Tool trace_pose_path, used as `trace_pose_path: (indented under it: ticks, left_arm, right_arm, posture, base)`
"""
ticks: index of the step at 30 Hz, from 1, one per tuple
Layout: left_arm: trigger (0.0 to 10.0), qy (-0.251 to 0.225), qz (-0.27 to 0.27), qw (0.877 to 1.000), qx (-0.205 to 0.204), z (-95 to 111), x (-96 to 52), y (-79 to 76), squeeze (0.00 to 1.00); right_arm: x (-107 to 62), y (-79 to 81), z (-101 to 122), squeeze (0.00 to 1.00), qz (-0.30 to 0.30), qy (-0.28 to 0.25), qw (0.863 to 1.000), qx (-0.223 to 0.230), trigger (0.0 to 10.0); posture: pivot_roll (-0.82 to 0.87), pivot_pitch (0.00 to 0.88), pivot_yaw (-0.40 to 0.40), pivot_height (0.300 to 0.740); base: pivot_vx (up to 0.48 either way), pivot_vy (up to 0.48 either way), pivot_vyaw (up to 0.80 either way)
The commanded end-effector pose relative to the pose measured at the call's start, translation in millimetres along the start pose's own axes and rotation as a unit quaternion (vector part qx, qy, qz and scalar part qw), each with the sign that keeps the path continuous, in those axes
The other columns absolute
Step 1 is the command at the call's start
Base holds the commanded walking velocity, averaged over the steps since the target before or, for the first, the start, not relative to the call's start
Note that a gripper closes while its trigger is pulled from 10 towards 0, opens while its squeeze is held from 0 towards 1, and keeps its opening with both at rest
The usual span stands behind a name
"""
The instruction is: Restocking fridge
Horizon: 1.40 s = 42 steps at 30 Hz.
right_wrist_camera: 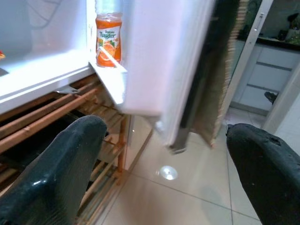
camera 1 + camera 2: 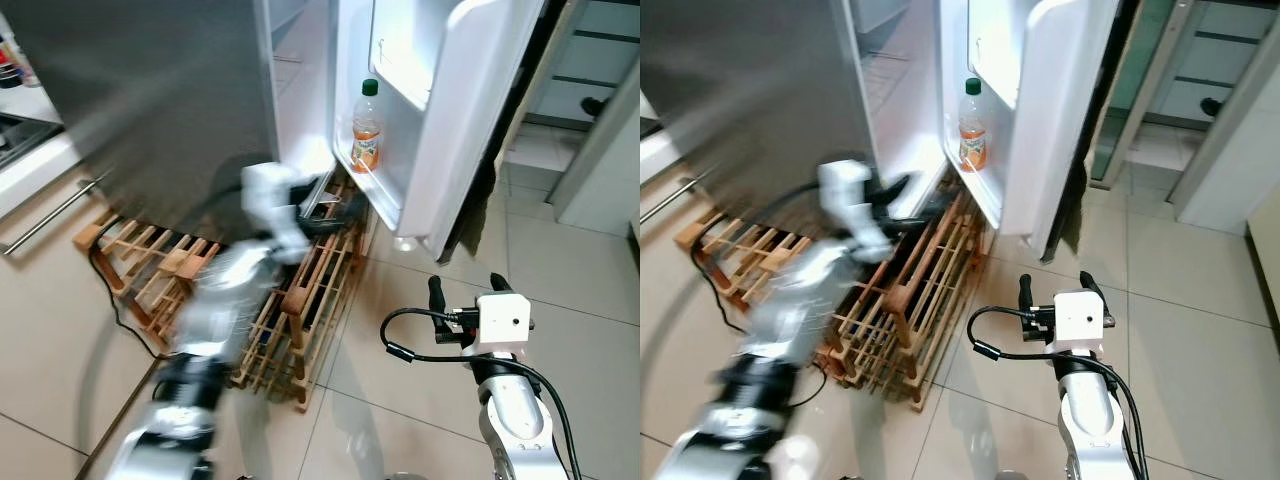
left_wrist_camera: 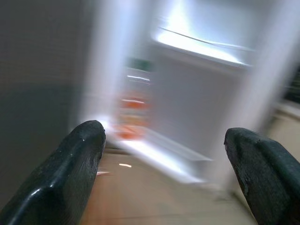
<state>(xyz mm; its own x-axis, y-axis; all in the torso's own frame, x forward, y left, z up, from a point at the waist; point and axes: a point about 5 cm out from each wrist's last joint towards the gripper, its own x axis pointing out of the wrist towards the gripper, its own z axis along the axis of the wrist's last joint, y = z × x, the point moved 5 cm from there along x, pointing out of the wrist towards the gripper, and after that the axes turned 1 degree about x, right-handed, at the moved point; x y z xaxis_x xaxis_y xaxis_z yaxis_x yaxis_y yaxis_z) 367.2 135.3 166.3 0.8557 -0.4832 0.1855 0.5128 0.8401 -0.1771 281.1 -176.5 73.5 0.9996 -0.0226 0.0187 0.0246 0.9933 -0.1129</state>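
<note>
An orange juice bottle [image 2: 366, 128] with a green cap stands upright on the lower shelf of the open fridge door [image 2: 470, 110]. My left arm is blurred with motion. My left gripper [image 2: 332, 215] hangs low in front of the fridge's open bottom edge, below and left of the bottle. In the left wrist view its fingers [image 3: 75, 164] stand wide apart with nothing between them. My right gripper [image 2: 465, 288] is open and empty over the tiled floor, below the door's outer edge. The right wrist view faces the bottle [image 1: 108, 38] and the door.
A wooden slatted rack [image 2: 300, 310] lies on the floor under the fridge, with a black cable [image 2: 115, 310] beside it. A counter with a long drawer handle [image 2: 55, 215] is at the left. Bare floor tiles [image 2: 580, 330] stretch to the right.
</note>
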Motion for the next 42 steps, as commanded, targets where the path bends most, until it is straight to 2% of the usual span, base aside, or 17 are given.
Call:
trace_pose_path:
  ticks: [1,4,8,10,12,18,24,28,29,31,32,34,36,37,39,41,42]
  left_arm:
    - [10.0,-0.021,0.010,1.000,0.017,14,-5.8,5.5,0.00]
    - [10.0,0.002,0.084,0.994,0.063,10,-50.0,42.1,0.00]
    - [10.0,0.023,0.196,0.979,0.048,-3,-95.2,75.4,0.00]
    - [10.0,0.037,0.285,0.957,0.034,-13,-113.7,94.2,0.00]
    - [10.0,0.055,0.330,0.941,0.044,-21,-121.5,98.7,0.00]
    - [10.0,0.057,0.322,0.942,0.073,-21,-106.9,86.3,0.00]
    - [10.0,0.047,0.357,0.931,0.064,-22,-97.9,96.9,0.00]
    - [10.0,0.064,0.310,0.937,0.146,-19,-87.8,80.6,0.00]
    - [10.0,0.093,0.286,0.934,0.191,-26,-93.8,75.2,0.00]
    - [10.0,0.126,0.273,0.932,0.205,-38,-102.3,73.0,0.00]
    - [10.0,0.149,0.267,0.929,0.206,-47,-109.4,71.8,0.00]
    - [10.0,0.163,0.278,0.932,0.167,-56,-120.4,71.3,0.00]
    - [10.0,0.161,0.286,0.933,0.146,-59,-121.8,70.5,0.00]
    - [10.0,0.152,0.303,0.934,0.113,-61,-114.9,68.9,0.00]
    - [10.0,0.148,0.307,0.934,0.105,-60,-111.5,68.4,0.00]
    - [10.0,0.120,0.289,0.942,0.121,-47,-92.8,60.6,0.00]
    - [10.0,0.120,0.289,0.942,0.121,-47,-92.8,60.6,0.00]
  right_arm:
    - [5.8,4.2,3,0.00,0.007,-0.007,1.000,0.006,10.0]
    - [16.5,7.2,4,0.00,0.012,-0.004,1.000,0.018,10.0]
    - [24.9,12.9,7,0.00,0.022,-0.005,0.999,0.024,10.0]
    - [29.0,15.7,7,0.01,0.023,-0.001,0.999,0.032,10.0]
    - [31.5,18.3,7,0.00,0.023,0.003,0.999,0.044,10.0]
    - [36.3,25.9,5,0.01,0.038,0.011,0.998,0.051,10.0]
    - [49.6,23.8,-3,0.02,0.020,0.032,0.996,0.081,10.0]
    - [55.5,30.0,10,0.02,0.046,0.003,0.997,0.063,10.0]
    - [51.0,32.1,10,0.02,0.056,-0.002,0.997,0.052,10.0]
    - [46.5,31.4,8,0.02,0.057,0.002,0.997,0.051,10.0]
    - [43.1,29.9,4,0.02,0.055,0.007,0.997,0.053,10.0]
    - [37.8,27.2,-4,0.02,0.050,0.020,0.997,0.061,10.0]
    - [36.8,25.5,-8,0.02,0.042,0.030,0.996,0.074,10.0]
    - [41.0,22.7,-12,0.02,0.021,0.046,0.992,0.115,10.0]
    - [43.2,22.9,-12,0.02,0.017,0.049,0.991,0.126,10.0]
    - [50.3,31.1,-3,0.03,0.038,0.030,0.993,0.106,10.0]
    - [50.3,31.1,-3,0.03,0.038,0.030,0.993,0.106,10.0]
  posture:
    - [-0.14,0.000,0.046,0.740]
    - [-0.10,0.000,0.031,0.740]
    - [-0.07,0.000,0.013,0.740]
    - [-0.06,0.000,0.004,0.740]
    - [-0.05,0.000,-0.001,0.740]
    - [-0.04,0.000,-0.028,0.740]
    - [-0.04,0.000,-0.030,0.740]
    - [-0.05,0.000,-0.018,0.740]
    - [-0.06,0.000,-0.017,0.740]
    - [-0.07,0.000,-0.013,0.740]
    - [-0.07,0.000,-0.013,0.740]
    - [-0.08,0.000,-0.002,0.740]
    - [-0.08,0.000,0.005,0.740]
    - [-0.07,0.000,0.019,0.740]
    - [-0.07,0.000,0.019,0.740]
    - [-0.07,0.000,0.028,0.740]
    - [-0.07,0.000,0.028,0.740]
  base:
    - [0.000,0.000,0.00]
    - [0.000,0.000,0.00]
    - [0.000,0.000,0.68]
    - [0.000,0.000,0.77]
    - [0.000,0.000,0.76]
    - [0.000,0.000,0.73]
    - [0.000,0.000,0.73]
    - [0.000,0.000,0.71]
    - [0.000,0.000,0.71]
    - [0.000,0.000,0.71]
    - [0.000,0.000,0.71]
    - [0.000,0.000,0.71]
    - [0.000,0.000,0.71]
    - [0.000,0.000,0.70]
    - [0.000,0.000,0.70]
    - [0.000,0.000,0.70]
    - [0.000,0.000,0.70]
